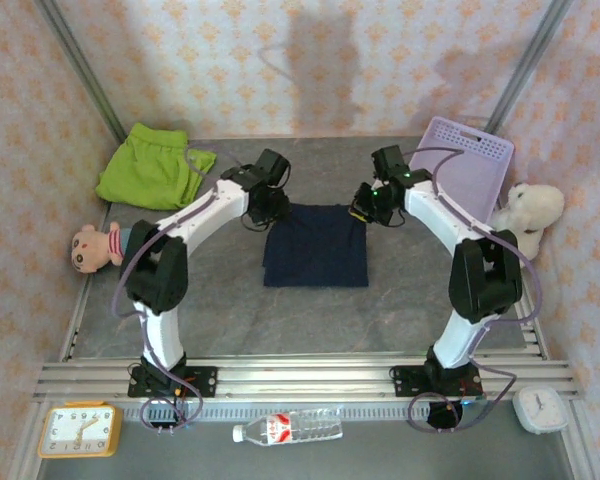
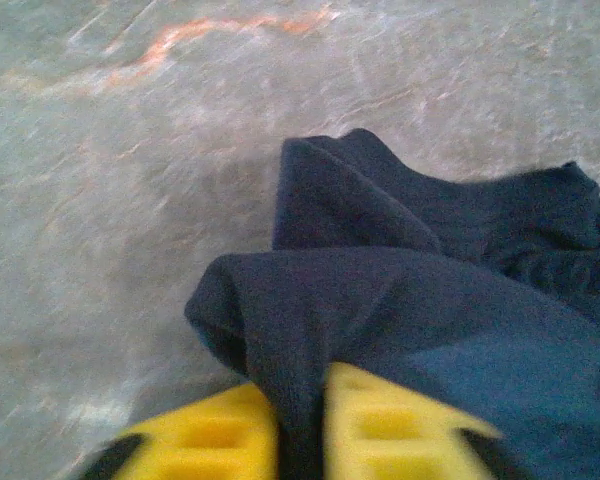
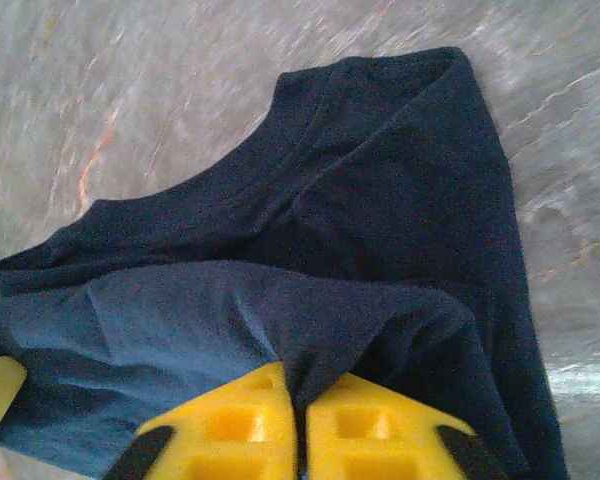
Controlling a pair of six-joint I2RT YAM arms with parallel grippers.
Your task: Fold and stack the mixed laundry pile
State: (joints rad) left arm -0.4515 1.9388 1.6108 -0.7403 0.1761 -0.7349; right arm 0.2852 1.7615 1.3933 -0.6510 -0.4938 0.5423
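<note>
The dark navy garment (image 1: 315, 246) is in the middle of the table, its upper layer held up by both grippers. My left gripper (image 1: 263, 213) is at its far left corner, shut on a fold of navy cloth (image 2: 310, 330) pinched between yellow fingers (image 2: 215, 435). My right gripper (image 1: 371, 207) is at the far right corner, shut on another fold of the navy garment (image 3: 380, 250) between its yellow fingers (image 3: 380, 430). Bunched at the far left of the table is the lime-green garment (image 1: 150, 168) with its pale drawstring (image 1: 195, 158).
A lavender plastic basket (image 1: 465, 165) leans at the far right, with a white plush toy (image 1: 528, 212) beside it. A pink doll (image 1: 95, 245) lies at the left edge. In front of the table are a clock (image 1: 78, 428), a water bottle (image 1: 290, 428) and a white timer (image 1: 540, 408).
</note>
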